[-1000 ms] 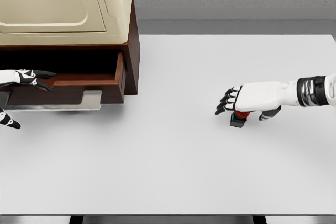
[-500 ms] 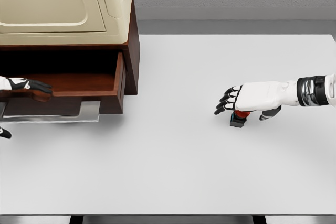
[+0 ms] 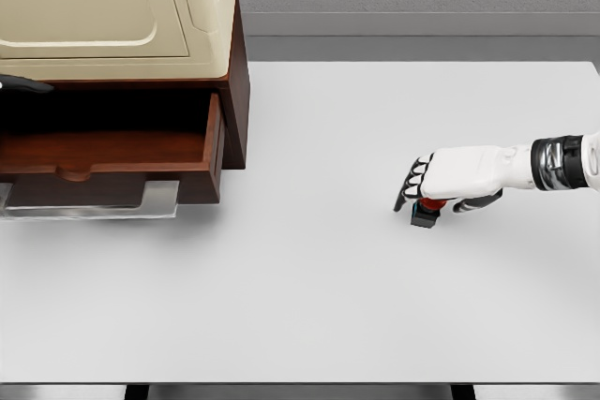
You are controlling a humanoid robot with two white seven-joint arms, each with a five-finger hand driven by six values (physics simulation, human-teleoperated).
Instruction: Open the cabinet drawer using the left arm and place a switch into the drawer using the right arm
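Note:
The brown cabinet (image 3: 238, 91) stands at the table's back left, and its drawer (image 3: 122, 149) is pulled out with its inside showing. A small switch (image 3: 425, 214), with a dark base and a red button, sits on the white table at the right. My right hand (image 3: 433, 203) lies over it with the fingers curled down on its left side and the thumb on its right, not yet shut on the switch. Only a small dark part of my left hand (image 3: 21, 84) shows at the left edge, just above the drawer opening.
A cream-coloured appliance (image 3: 103, 7) rests on top of the cabinet. A grey metal plate (image 3: 103, 201) sticks out under the drawer front. The white table (image 3: 300, 288) stretches between the drawer and the switch. A grey wall runs behind.
My left hand has let go of the drawer front and drawn back up and to the left, almost out of view. The right hand's fingers have begun to curl in toward the switch.

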